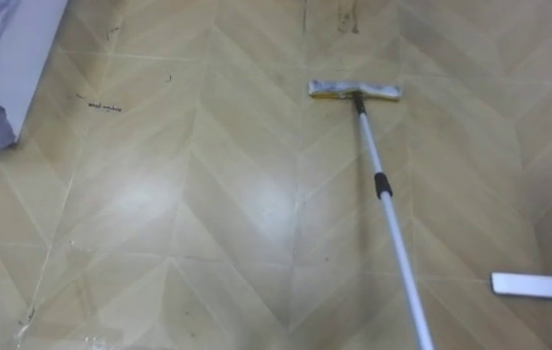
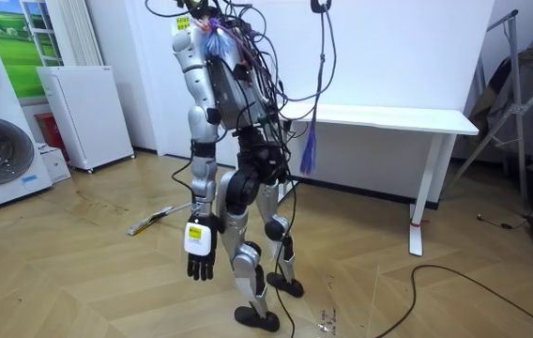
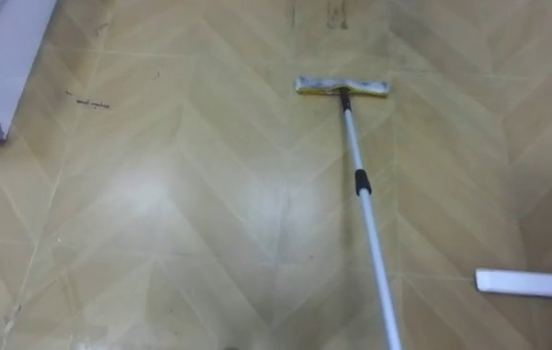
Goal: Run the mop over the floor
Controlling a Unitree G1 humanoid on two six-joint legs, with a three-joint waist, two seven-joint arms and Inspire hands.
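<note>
Room view catches me standing near the white desk (image 2: 393, 118), left hand (image 2: 199, 253) hanging slack and empty, while the mop's head rests on the floor (image 1: 208, 194), its handle angled back toward me, held up at my right side.

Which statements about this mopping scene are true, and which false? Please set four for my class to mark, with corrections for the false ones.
1. The mop's head rests on the floor. True.
2. The left robot hand grips the mop handle. False: it hangs open beside the robot's leg and holds nothing.
3. The mop head is at the end of the handle farthest from the robot. True.
4. The mop leans against the white table. False: the table stands towards the room view's right, apart from the mop.
</note>
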